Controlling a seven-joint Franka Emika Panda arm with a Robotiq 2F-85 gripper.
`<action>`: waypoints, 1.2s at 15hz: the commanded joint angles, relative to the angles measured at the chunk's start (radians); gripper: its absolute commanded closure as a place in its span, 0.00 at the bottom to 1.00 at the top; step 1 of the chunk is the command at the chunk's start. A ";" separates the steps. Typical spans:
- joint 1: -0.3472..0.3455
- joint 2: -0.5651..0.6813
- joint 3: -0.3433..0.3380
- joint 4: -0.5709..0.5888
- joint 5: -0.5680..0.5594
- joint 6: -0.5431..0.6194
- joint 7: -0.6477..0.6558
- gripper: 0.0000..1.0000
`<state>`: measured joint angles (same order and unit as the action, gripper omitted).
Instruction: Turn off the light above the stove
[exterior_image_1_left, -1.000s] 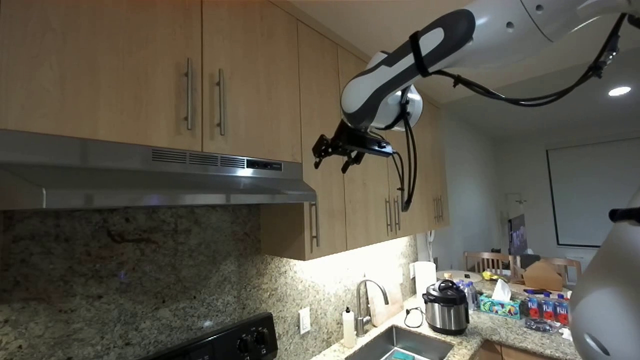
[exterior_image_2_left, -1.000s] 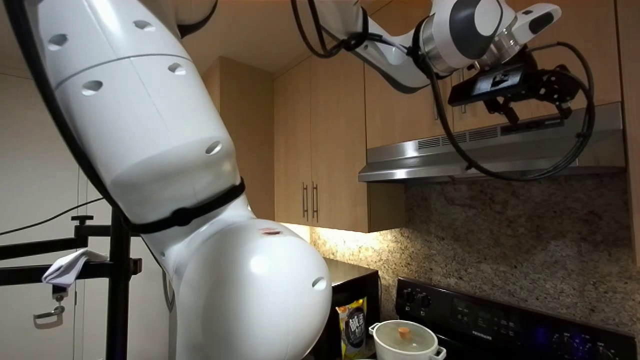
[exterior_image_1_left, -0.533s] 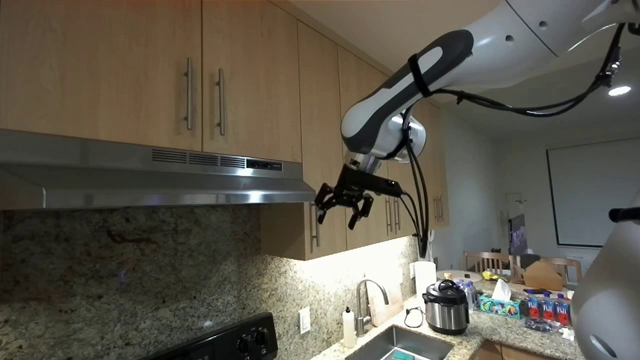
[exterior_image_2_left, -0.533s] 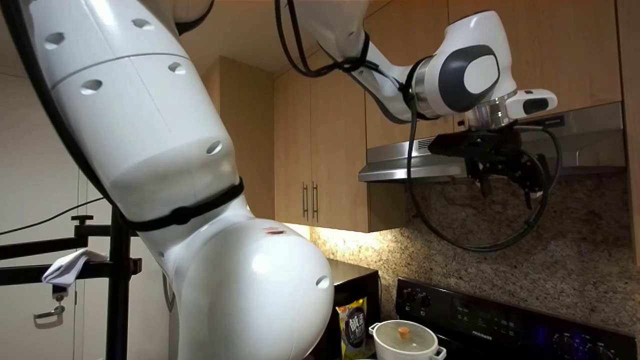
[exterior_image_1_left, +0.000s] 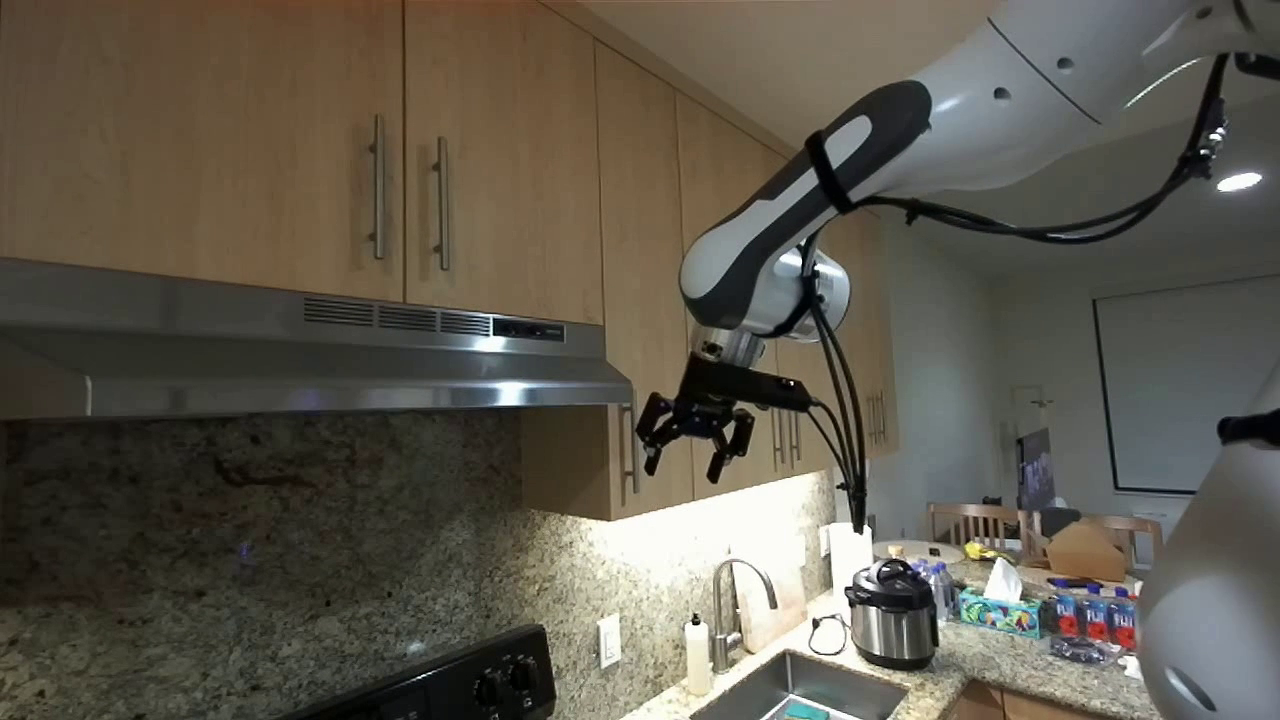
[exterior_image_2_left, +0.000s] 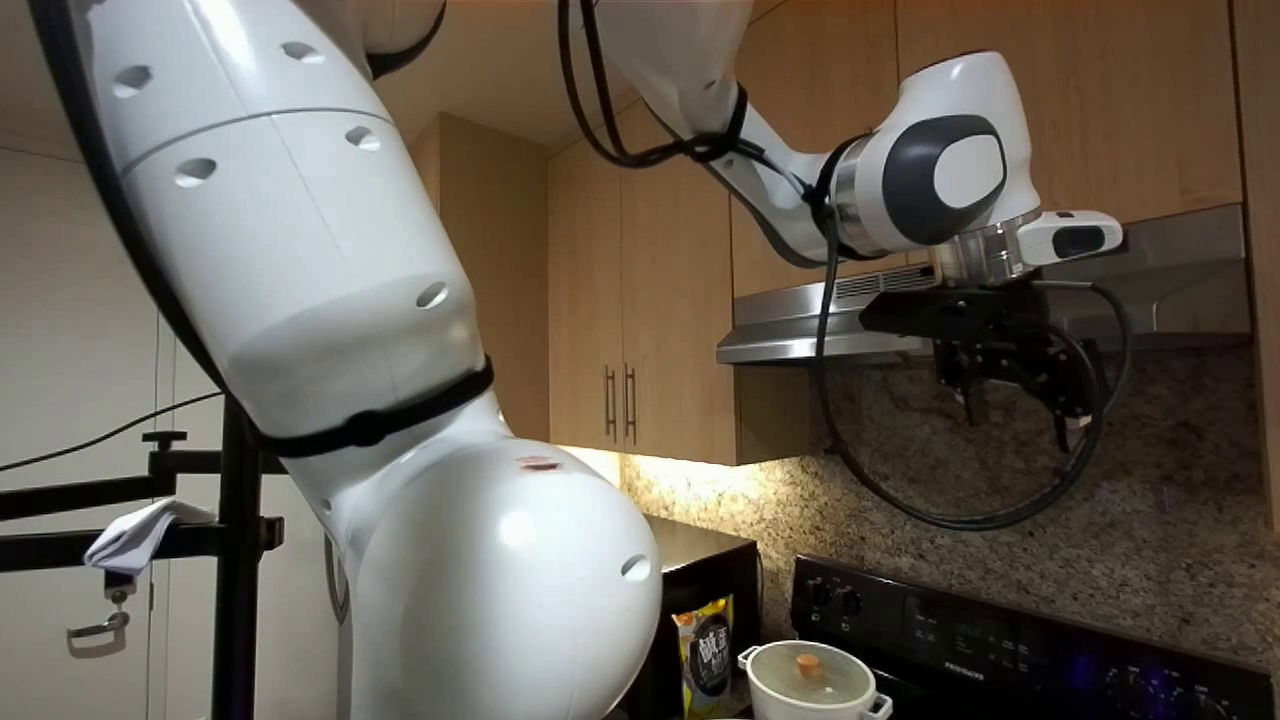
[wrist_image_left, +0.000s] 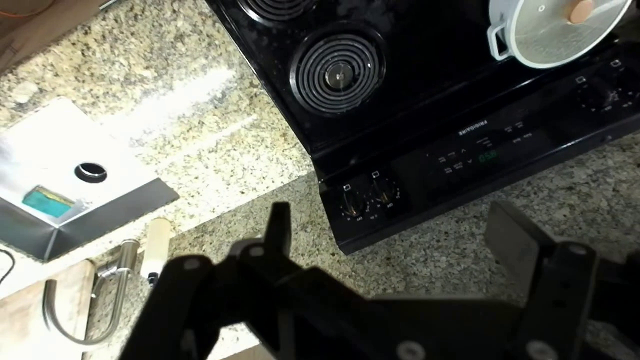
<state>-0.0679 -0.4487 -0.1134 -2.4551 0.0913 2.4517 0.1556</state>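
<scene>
Light: hidden, presumably under the brushed-steel range hood (exterior_image_1_left: 310, 362); dim speckled-granite backsplash (exterior_image_1_left: 250, 520) suggests it's off.
Black rectangular switch panel (exterior_image_1_left: 529, 329): hood's front, likely for reach.
My black two-finger gripper (exterior_image_1_left: 684, 466): spread, empty, apart from hood, probably for clearance.

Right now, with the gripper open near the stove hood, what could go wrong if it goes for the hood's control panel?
The spread fingers might miss the small control panel or press more than intended. The gripper looks lower than that panel in an exterior view, so going in and up could bump the stove hood. And the looping cable may snag on the hood's edge.
</scene>
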 joint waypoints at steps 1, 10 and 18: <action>-0.056 0.064 0.006 0.001 -0.055 -0.104 -0.013 0.00; -0.034 0.279 -0.013 0.008 -0.035 -0.261 -0.127 0.00; -0.008 0.368 0.043 0.026 -0.265 -0.335 -0.197 0.00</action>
<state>-0.0827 -0.1025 -0.0927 -2.4366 -0.0766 2.1114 -0.0498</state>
